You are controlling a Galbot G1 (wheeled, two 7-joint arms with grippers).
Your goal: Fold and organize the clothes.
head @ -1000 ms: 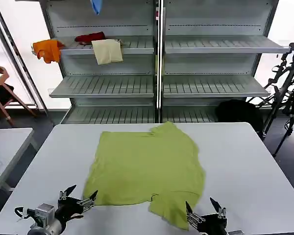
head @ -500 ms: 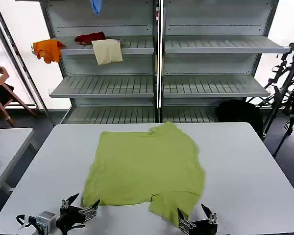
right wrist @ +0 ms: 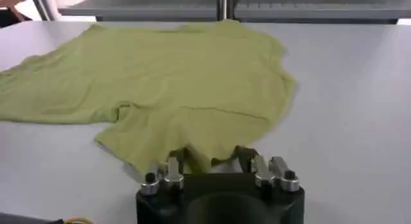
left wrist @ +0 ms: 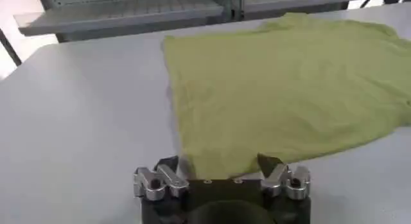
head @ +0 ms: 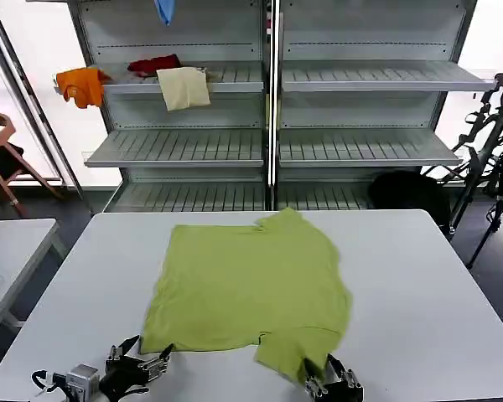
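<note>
The lime-green T-shirt [head: 251, 285] lies spread flat on the white table [head: 419, 285], plain side up. My left gripper [head: 149, 347] is open at the near left corner of the hem. In the left wrist view that corner of the T-shirt [left wrist: 276, 90] reaches in between the left gripper [left wrist: 217, 164]'s fingers. My right gripper [head: 323, 368] is at the near sleeve. In the right wrist view the T-shirt [right wrist: 192, 71]'s sleeve edge bunches between the right gripper [right wrist: 210, 156]'s fingers, which are partly drawn in with a gap still showing.
Grey shelving [head: 268, 142] stands behind the table with an orange garment [head: 82, 84], a red one [head: 153, 64], a cream cloth [head: 183, 87] and a blue piece [head: 164, 10]. A second table [head: 8, 251] is left. A black bag [head: 407, 193] and tripods [head: 495, 134] are right.
Both grippers have come in to the shirt's near edge. The right gripper slid left over the sleeve and its fingers have narrowed. The left gripper shifted right to the hem corner.
</note>
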